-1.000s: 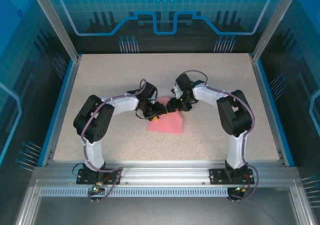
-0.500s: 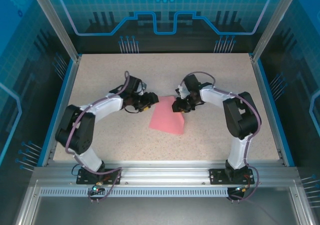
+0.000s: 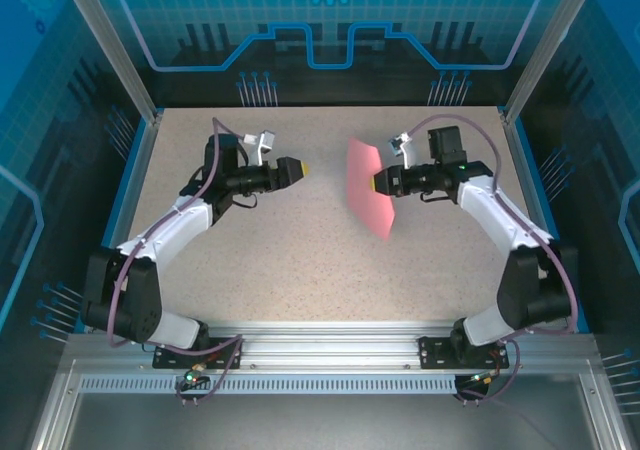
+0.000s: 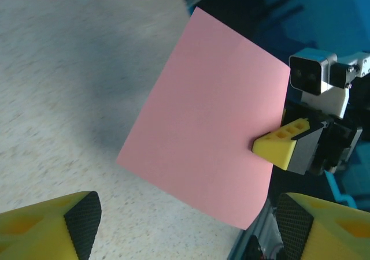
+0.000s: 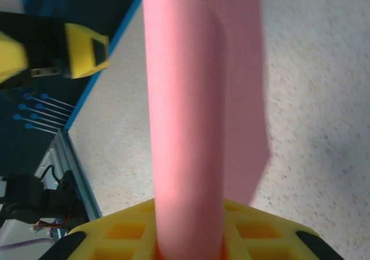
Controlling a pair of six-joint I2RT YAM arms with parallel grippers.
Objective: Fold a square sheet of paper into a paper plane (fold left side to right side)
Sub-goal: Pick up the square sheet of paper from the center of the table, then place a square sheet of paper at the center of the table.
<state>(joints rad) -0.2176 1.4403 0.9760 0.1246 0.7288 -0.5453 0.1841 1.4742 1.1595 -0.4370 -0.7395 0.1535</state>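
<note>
**Pink sheet clamped in the right gripper, left gripper open beside it**

Top external view: the square sheet of paper (image 3: pixel 368 188) shows as a slim, blurred pink band over the speckled table (image 3: pixel 300 260). Its long axis runs from the far side toward the near side, leaning a little right. The right gripper (image 3: pixel 378 182) meets the band at its right edge. The left gripper (image 3: pixel 292 170) hangs well apart to the left, pointing at the sheet.

Left wrist view: here the sheet (image 4: pixel 208 138) faces the camera broadside, a flat four-sided shape with one corner uppermost, which the overhead band hides. A yellow finger (image 4: pixel 280 147) of the right gripper presses on its right edge. The left gripper (image 4: pixel 185 209) has its own two fingers spread wide at the bottom corners, holding nothing.

Right wrist view: the sheet (image 5: pixel 191 98) rises straight away from the right gripper (image 5: pixel 188 240), pinched between the yellow fingers. It looks bowed or doubled, a narrow front band with a wider layer behind. The left gripper's yellow tip (image 5: pixel 84 55) sits at upper left.
</note>
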